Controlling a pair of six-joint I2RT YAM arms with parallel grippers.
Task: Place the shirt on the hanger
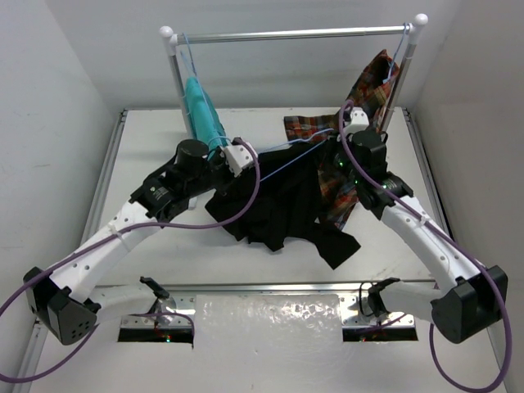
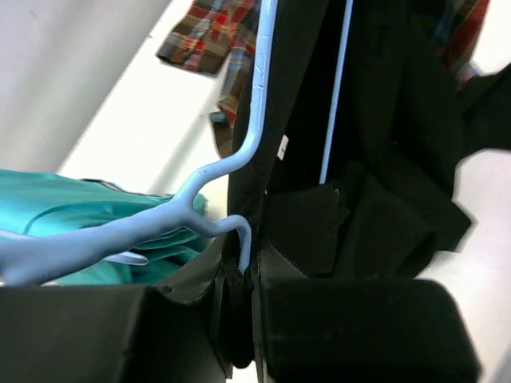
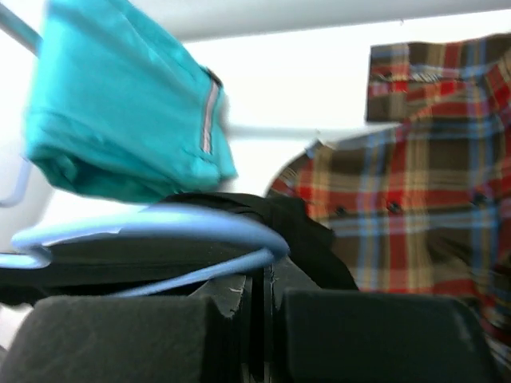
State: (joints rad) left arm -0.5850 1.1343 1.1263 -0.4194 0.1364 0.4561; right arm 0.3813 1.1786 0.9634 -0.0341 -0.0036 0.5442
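Note:
The pale-blue hanger (image 1: pixel 286 147) is held in the air between my two grippers, and the black shirt (image 1: pixel 278 209) droops from it onto the table. My left gripper (image 1: pixel 242 155) is shut on black shirt fabric by the hanger's near shoulder, with the shirt (image 2: pixel 383 159) hanging beyond it. My right gripper (image 1: pixel 338 146) is at the hanger's far shoulder. In the right wrist view its jaws (image 3: pixel 259 283) are shut tight on black shirt fabric (image 3: pixel 311 239), and the hanger's bent end (image 3: pixel 263 239) lies right at the tips.
A teal garment (image 1: pixel 202 115) hangs at the left end of the silver rail (image 1: pixel 295 34). A red plaid shirt (image 1: pixel 372 90) hangs at the right end and spreads over the table behind my right gripper. White walls enclose the table.

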